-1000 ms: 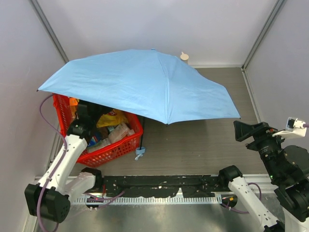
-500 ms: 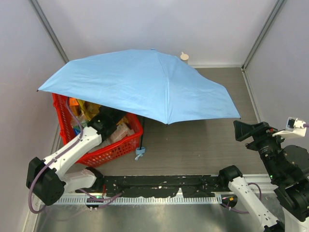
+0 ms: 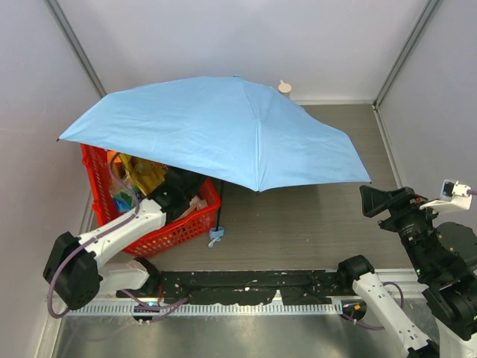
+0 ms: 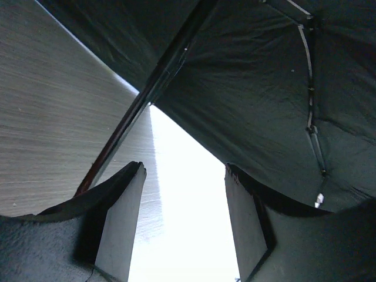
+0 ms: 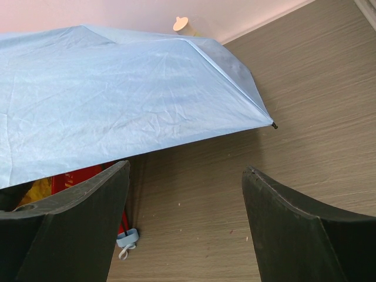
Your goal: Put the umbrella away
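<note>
The umbrella (image 3: 223,130) stands open, its sky-blue canopy spread over the left and middle of the table. Its thin black shaft (image 3: 219,210) slants down to the small light-blue handle (image 3: 216,237), which rests on the table. My left gripper (image 3: 177,188) reaches over the red basket, partly under the canopy's edge. In the left wrist view it is open (image 4: 184,170) and empty, with the shaft (image 4: 147,100) just left of its left finger and the dark underside above. My right gripper (image 3: 367,200) hangs open beyond the canopy's right tip, facing the canopy (image 5: 117,100) and handle (image 5: 127,238).
A red basket (image 3: 175,233) full of packets sits under the canopy's left half, next to the handle. A pale bottle top (image 3: 284,87) pokes up behind the canopy by the back wall. Side walls stand close on both sides.
My left arm has swung right, from the basket's left side across it towards the shaft, its gripper now under the canopy edge. The umbrella and right arm have not moved.
</note>
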Available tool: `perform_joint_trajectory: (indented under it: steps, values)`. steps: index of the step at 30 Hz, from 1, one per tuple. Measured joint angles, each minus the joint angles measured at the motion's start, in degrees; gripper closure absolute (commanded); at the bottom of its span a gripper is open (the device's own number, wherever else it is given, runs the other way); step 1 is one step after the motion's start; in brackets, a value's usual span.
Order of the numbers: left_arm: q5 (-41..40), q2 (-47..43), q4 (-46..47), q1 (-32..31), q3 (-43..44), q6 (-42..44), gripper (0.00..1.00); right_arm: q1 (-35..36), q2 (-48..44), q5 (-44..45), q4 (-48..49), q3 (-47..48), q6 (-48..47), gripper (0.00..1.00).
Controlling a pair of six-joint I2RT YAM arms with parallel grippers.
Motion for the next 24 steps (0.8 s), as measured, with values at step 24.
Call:
perform_joint_trajectory:
  steps: [24]
  values:
    - [0.76,-18.78,-31.01,17.00,0.70,12.11,0.36,0.00,0.09,-1.90,0.39,-1.40,0.00,0.20]
